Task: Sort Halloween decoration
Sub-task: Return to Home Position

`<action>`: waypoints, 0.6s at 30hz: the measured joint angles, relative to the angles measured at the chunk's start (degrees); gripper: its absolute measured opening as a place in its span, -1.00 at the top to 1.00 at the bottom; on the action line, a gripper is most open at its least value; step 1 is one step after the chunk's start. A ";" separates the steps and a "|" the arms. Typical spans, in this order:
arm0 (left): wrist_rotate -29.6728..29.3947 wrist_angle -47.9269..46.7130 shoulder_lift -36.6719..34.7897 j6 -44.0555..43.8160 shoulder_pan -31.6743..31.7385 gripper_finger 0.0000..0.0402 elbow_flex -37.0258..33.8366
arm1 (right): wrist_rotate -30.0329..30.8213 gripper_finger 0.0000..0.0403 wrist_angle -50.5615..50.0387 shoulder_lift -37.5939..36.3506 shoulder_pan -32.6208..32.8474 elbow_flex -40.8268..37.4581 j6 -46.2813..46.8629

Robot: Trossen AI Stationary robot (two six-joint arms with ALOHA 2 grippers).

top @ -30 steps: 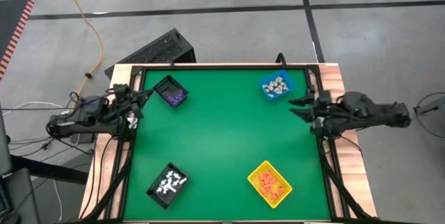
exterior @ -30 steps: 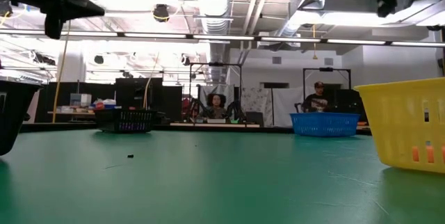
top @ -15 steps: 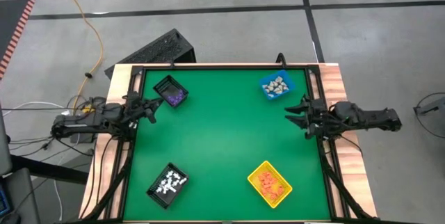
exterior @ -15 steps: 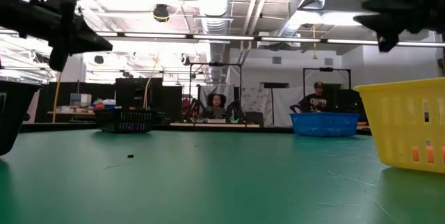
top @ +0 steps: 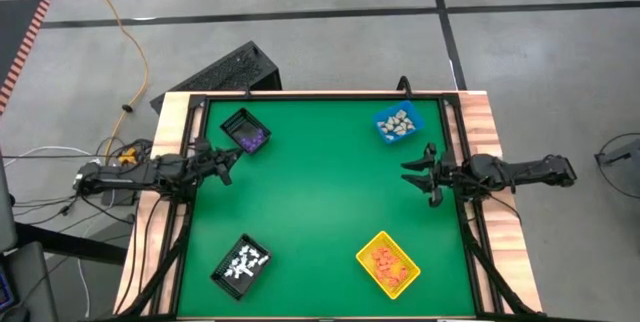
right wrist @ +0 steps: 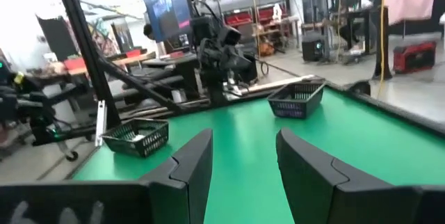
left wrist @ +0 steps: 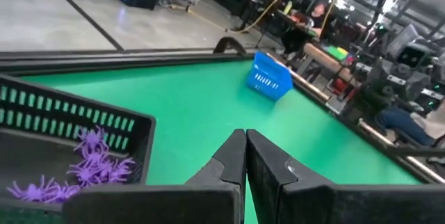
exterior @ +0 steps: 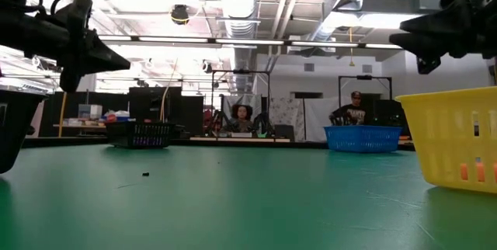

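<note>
- Four bins stand on the bench (top: 320, 192), one toward each corner, and every decoration seen lies inside one of them.
- Contents: purple pieces (top: 251, 139) in the far black bin (top: 232, 122), beige pieces (top: 400, 120) in the blue bin (top: 381, 120), white pieces (top: 246, 260) in the near black bin (top: 222, 274), orange pieces (top: 388, 262) in the yellow bin (top: 365, 250).
- From above, no piece is found loose on the green surface. The low view shows one dark speck (exterior: 145, 175), too small to identify.
- The left claw (top: 228, 162) hangs over the bench's left edge with its fingers pressed together and nothing between them.
- The right claw (top: 412, 174) hangs over the right edge with its fingers spread apart and nothing held.
- Governing relation: the far black bin lies just beyond the left claw, toward the far edge, and the near black bin is well apart on the near side. The right claw sits between the blue and yellow bins, nearer the blue.
- Judgement: sorting looks complete and no grasp is pending, so no piece's long axis matters.
- What is left is to hold both arms still over the table. Risk of contact is low.
</note>
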 joint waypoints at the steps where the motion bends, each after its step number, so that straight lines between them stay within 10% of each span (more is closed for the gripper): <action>1: -0.57 -0.32 -0.01 0.18 -0.35 1.00 0.02 | -0.01 0.12 0.07 -0.04 -0.04 0.00 -1.05; 18: -1.76 -0.80 0.12 -0.09 -1.42 1.00 0.07 | 0.62 0.12 -2.10 0.37 0.07 -0.04 -2.08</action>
